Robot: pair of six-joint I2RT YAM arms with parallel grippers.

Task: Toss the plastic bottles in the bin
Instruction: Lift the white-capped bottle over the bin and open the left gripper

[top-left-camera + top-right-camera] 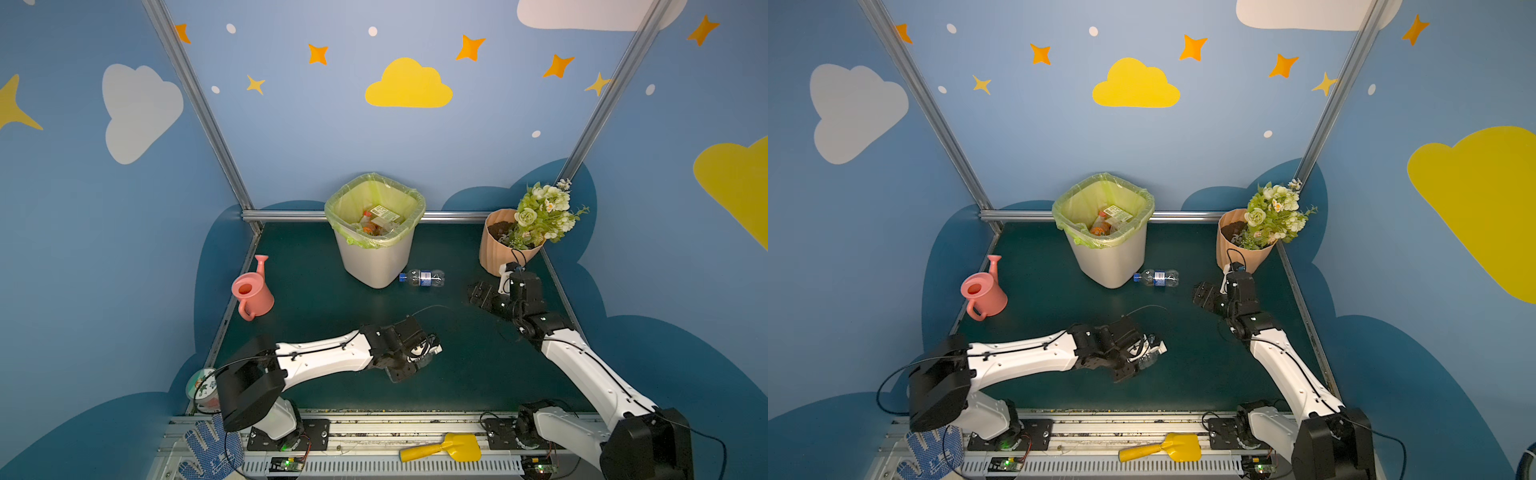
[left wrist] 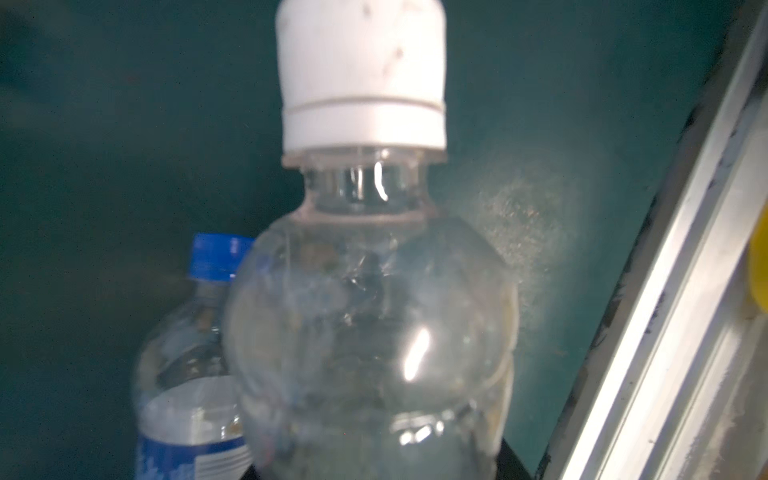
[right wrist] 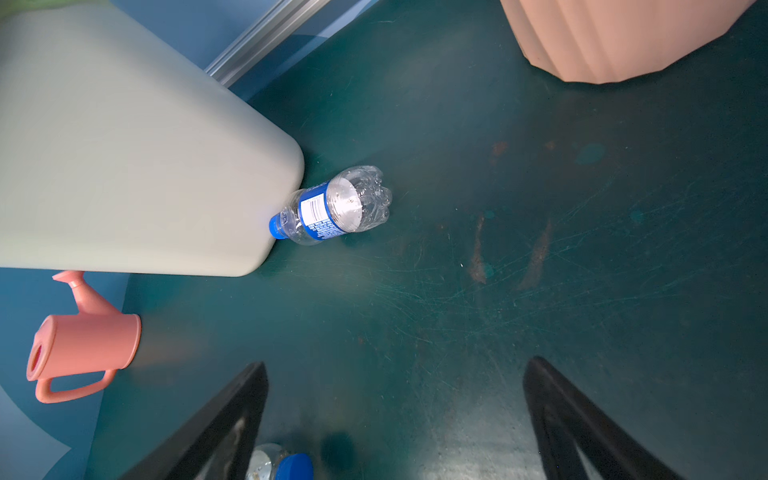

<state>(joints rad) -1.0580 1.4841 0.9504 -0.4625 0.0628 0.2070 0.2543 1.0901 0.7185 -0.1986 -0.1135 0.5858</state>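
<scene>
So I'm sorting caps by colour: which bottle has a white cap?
The clear bottle in the left gripper; the blue-labelled bottle lying by the bin has a blue cap.

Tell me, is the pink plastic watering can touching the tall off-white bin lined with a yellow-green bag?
Apart. In both top views bare dark-green table shows between the pink plastic watering can and the tall off-white bin.

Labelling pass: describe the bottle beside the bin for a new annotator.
Find the off-white bin, back of the table. At its foot, on the flowerpot side, a clear bottle lies flat. Blue cap and label, cap pointing at the bin, nothing gripping it.
</scene>
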